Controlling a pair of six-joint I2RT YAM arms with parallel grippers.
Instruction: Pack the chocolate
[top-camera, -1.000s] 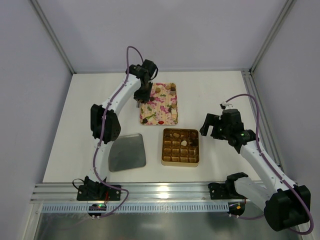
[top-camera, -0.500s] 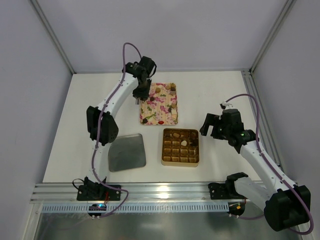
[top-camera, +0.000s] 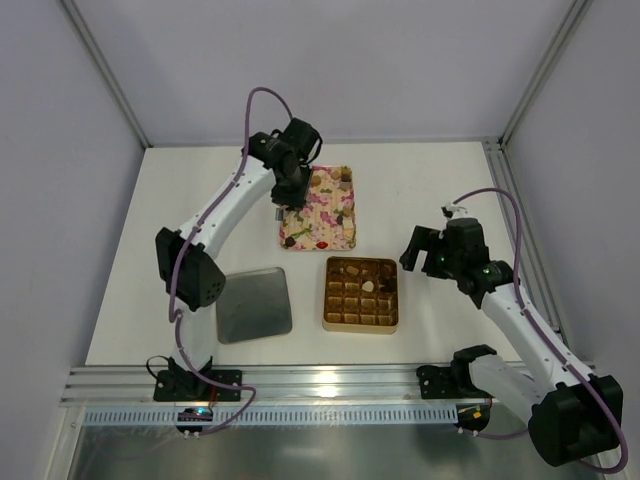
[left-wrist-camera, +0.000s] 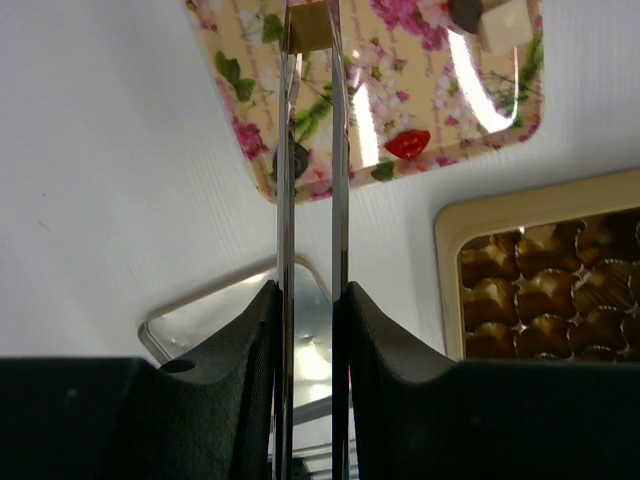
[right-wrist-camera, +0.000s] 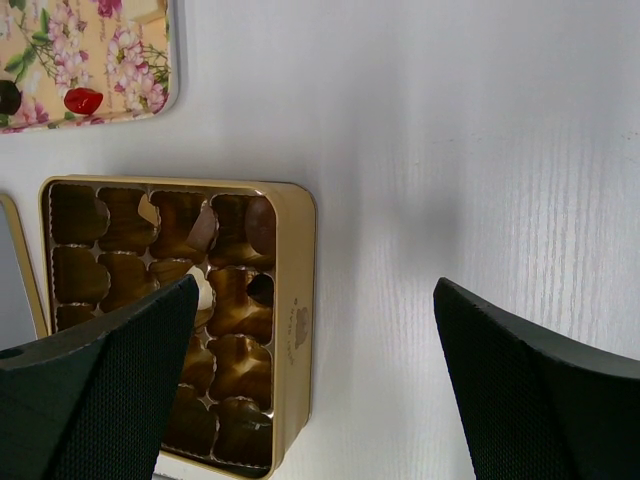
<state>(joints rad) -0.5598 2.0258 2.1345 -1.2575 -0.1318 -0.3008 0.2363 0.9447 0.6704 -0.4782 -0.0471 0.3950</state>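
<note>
Several chocolate pieces (top-camera: 338, 183) lie on the pink floral tray (top-camera: 322, 215). My left gripper (top-camera: 290, 193) hangs over the tray's left side. In the left wrist view its thin metal tongs (left-wrist-camera: 310, 25) are shut on a tan chocolate piece (left-wrist-camera: 308, 30) at their tips. A red piece (left-wrist-camera: 407, 144), a pale piece (left-wrist-camera: 505, 25) and a dark piece (left-wrist-camera: 292, 160) lie on the tray (left-wrist-camera: 400, 90). The gold gridded box (top-camera: 361, 326) holds a few pieces, among them a pale one (top-camera: 368, 286). My right gripper (top-camera: 425, 250) is open and empty, right of the box (right-wrist-camera: 295, 330).
A silver lid (top-camera: 254, 304) lies flat left of the gold box; it also shows in the left wrist view (left-wrist-camera: 220, 320). Metal frame posts stand at the table's back corners, and a rail (top-camera: 300, 385) runs along the near edge.
My left gripper has shifted a little right, from the tray's left edge to over the tray, and its elbow has swung left. The right arm has barely moved.
</note>
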